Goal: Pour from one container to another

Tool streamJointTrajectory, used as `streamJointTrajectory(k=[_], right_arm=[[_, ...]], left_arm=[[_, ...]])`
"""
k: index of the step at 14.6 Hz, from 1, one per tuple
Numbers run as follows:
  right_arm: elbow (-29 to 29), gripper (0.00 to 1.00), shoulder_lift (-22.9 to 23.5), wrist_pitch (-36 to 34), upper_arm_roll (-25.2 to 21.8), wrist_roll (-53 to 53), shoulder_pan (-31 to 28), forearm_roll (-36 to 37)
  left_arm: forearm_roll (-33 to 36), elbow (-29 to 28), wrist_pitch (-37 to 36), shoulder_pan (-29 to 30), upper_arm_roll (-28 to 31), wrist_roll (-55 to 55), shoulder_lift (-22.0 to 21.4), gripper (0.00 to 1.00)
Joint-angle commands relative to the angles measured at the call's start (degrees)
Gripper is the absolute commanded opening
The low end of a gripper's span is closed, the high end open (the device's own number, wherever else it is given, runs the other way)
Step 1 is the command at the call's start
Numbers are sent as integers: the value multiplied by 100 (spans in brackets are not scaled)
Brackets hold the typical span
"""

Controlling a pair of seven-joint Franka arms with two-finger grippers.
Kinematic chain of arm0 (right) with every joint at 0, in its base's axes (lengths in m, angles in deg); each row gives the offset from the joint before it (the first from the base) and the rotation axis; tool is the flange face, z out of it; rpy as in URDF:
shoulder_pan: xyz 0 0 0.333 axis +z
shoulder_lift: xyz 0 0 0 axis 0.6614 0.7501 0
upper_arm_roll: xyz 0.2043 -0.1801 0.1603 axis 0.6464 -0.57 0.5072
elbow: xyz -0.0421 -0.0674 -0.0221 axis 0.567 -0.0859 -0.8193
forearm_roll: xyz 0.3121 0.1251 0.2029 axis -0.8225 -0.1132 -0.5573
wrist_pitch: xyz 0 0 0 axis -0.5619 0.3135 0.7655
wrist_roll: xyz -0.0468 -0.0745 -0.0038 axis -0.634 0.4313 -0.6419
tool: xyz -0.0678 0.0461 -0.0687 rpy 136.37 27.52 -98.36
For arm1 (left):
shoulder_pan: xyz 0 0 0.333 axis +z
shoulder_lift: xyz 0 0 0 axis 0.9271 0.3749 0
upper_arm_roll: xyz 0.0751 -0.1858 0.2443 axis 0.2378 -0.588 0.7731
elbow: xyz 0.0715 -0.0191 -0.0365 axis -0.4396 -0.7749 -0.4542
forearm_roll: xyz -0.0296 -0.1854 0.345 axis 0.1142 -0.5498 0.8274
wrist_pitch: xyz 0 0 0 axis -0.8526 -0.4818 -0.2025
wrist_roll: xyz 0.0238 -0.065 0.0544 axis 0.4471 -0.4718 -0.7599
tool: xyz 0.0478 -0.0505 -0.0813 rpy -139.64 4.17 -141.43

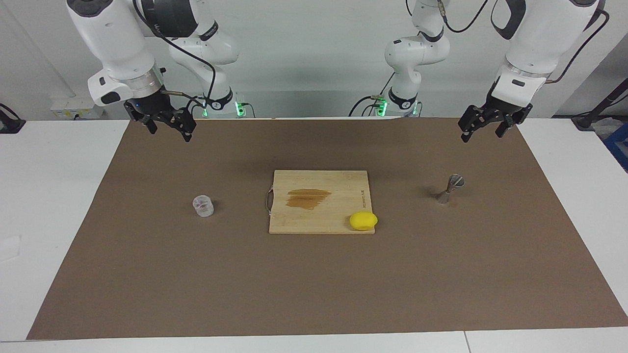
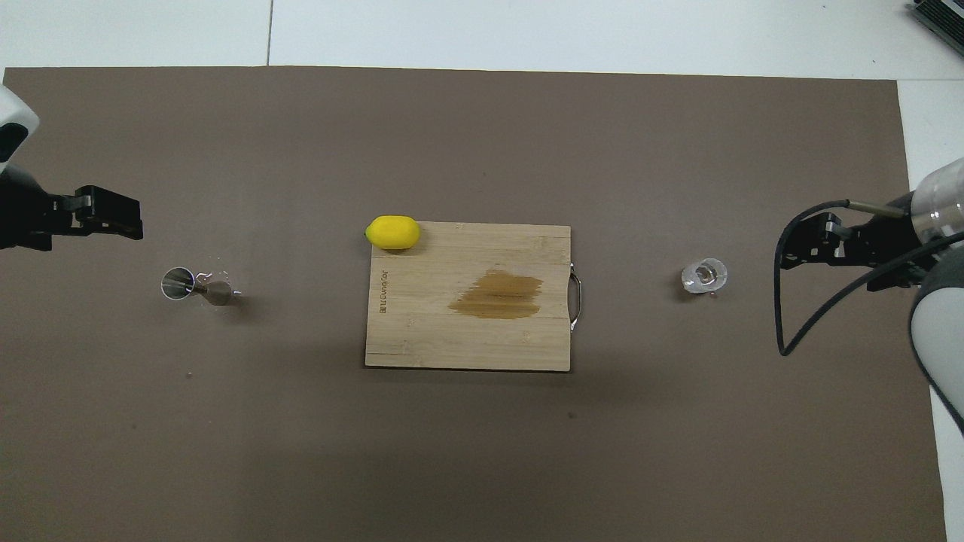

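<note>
Right gripper (image 1: 169, 128) spread and empty, hanging above the clear cup (image 1: 202, 206) standing below it toward the cutting board (image 1: 320, 202) — left gripper (image 1: 485, 128) likewise spread, waiting over the mat (image 1: 314, 284), steel jigger (image 1: 450, 190) upright beneath — pouring probably not yet begun.

Bright, even light from above; soft shadows; sharp focus; edges perhaps slightly distorted.
</note>
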Motion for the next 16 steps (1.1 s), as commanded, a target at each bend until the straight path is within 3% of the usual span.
streamJointTrajectory(k=[1, 16], right_arm=[[151, 100, -136, 61, 25, -90, -78, -131], [151, 100, -136, 61, 25, -90, -78, -131]], left_arm=[[90, -119, 0, -24, 26, 48, -113, 100], [90, -137, 167, -41, 26, 13, -60, 100]])
